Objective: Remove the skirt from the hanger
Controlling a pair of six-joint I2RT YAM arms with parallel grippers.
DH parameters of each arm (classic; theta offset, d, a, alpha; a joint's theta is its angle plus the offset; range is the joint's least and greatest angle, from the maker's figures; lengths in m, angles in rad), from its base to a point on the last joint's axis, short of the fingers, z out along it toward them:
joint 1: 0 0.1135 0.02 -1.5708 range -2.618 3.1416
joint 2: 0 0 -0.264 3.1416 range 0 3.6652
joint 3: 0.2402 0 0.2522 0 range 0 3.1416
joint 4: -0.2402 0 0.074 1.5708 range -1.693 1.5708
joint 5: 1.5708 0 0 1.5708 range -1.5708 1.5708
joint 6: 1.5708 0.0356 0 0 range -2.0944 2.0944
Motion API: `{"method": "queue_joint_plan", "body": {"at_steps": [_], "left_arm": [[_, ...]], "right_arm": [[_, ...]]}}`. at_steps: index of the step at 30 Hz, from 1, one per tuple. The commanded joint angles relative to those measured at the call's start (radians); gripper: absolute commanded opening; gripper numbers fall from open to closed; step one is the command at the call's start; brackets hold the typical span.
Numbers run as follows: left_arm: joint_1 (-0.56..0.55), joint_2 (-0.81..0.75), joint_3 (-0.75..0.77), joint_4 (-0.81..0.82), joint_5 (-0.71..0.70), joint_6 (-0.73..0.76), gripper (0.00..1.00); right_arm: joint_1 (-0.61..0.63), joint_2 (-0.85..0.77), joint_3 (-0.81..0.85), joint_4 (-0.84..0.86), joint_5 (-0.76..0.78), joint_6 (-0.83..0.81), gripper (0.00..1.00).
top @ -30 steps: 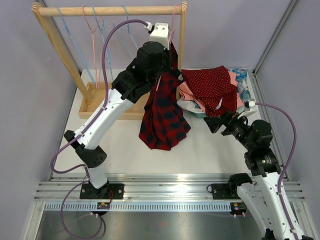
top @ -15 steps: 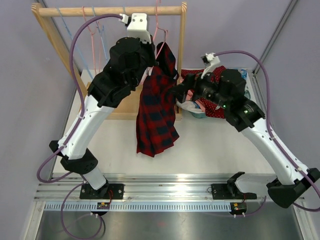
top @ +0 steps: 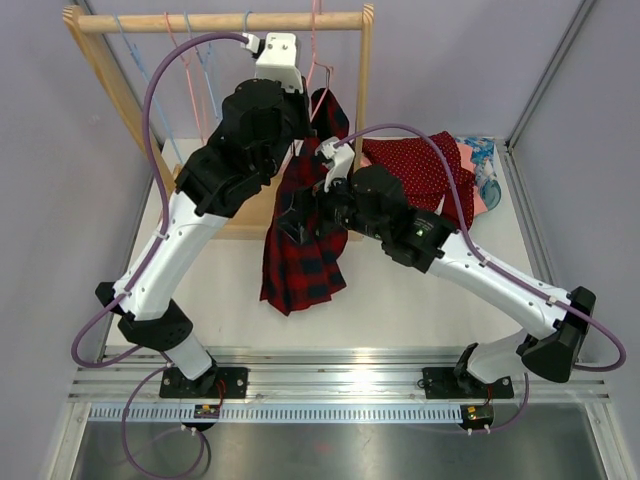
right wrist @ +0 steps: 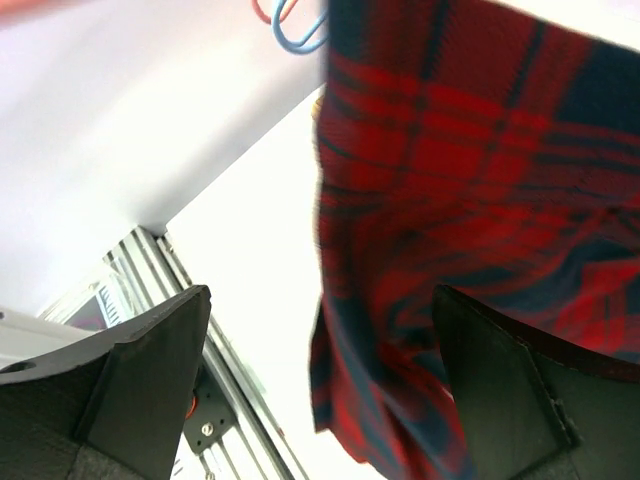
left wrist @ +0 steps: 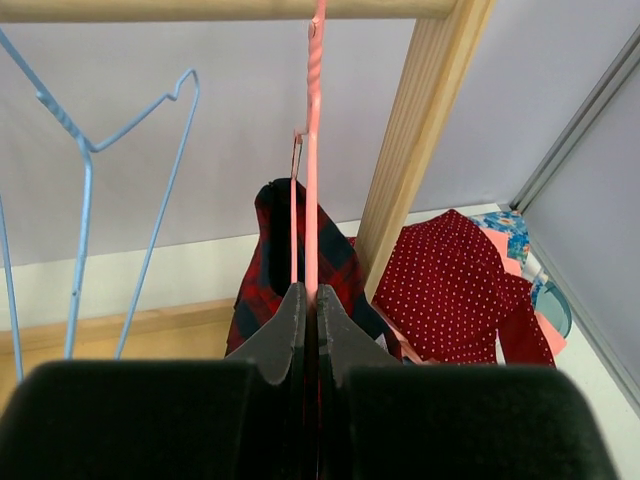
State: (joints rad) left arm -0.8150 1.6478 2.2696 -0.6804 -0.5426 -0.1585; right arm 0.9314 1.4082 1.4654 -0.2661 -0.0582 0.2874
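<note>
One white table (top: pixel 400 312) between lilac walls (top: pixel 480 60), plaid skirt (top: pixel 305 275) near wooden rack (top: pixel 200 21)

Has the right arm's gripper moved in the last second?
Yes. The right gripper swung left, from right of the wooden rack's upright post to left of it, reaching the red-and-navy plaid skirt.

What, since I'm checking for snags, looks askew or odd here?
The plaid skirt hangs lopsided and bunched from the pink hanger that the shut left pincer grips. Clothes lie heaped at the table far right. Nothing looks damaged.
</note>
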Motion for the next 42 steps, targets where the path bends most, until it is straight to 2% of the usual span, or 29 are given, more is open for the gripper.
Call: {"method": "queue_joint_plan", "body": {"at_steps": [1,3,4,5,6,7,14,26,31,38,42], "left_arm": [[-0.004,-0.072,-0.005,0.131,-0.005,-0.021,0.0],[-0.004,-0.092,-0.025,0.134,0.001,-0.038,0.0],[-0.004,-0.103,-0.038,0.142,0.003,-0.042,0.0],[-0.004,-0.114,-0.054,0.146,0.0,-0.047,0.0],[-0.004,-0.123,-0.071,0.163,0.0,-0.052,0.0],[-0.004,-0.143,-0.105,0.171,-0.002,-0.055,0.0],[-0.004,-0.184,-0.22,0.228,-0.02,-0.079,0.0],[-0.004,-0.189,-0.341,0.326,-0.052,-0.096,0.0],[-0.004,-0.209,-0.418,0.37,-0.066,-0.102,0.0],[-0.003,-0.192,-0.395,0.375,-0.1,-0.05,0.0],[-0.003,-0.187,-0.315,0.355,-0.108,0.013,0.0]], "right_arm": [[0.023,0.005,-0.01,0.111,0.107,-0.002,1.0],[0.029,0.014,-0.023,0.137,0.138,-0.022,0.9],[0.03,0.014,-0.048,0.177,0.147,-0.028,0.73],[0.03,0.015,-0.056,0.194,0.152,-0.042,0.29],[0.032,0.02,-0.062,0.206,0.161,-0.045,0.04],[0.032,0.021,-0.062,0.215,0.156,-0.047,0.0],[0.121,-0.017,-0.036,0.217,0.187,-0.096,0.0],[0.441,-0.104,0.044,0.134,0.411,-0.197,0.0],[0.533,-0.109,0.076,0.122,0.5,-0.241,0.0],[0.649,-0.107,0.056,0.105,0.583,-0.238,0.0],[0.67,-0.135,-0.104,0.113,0.646,-0.165,0.0]]}}
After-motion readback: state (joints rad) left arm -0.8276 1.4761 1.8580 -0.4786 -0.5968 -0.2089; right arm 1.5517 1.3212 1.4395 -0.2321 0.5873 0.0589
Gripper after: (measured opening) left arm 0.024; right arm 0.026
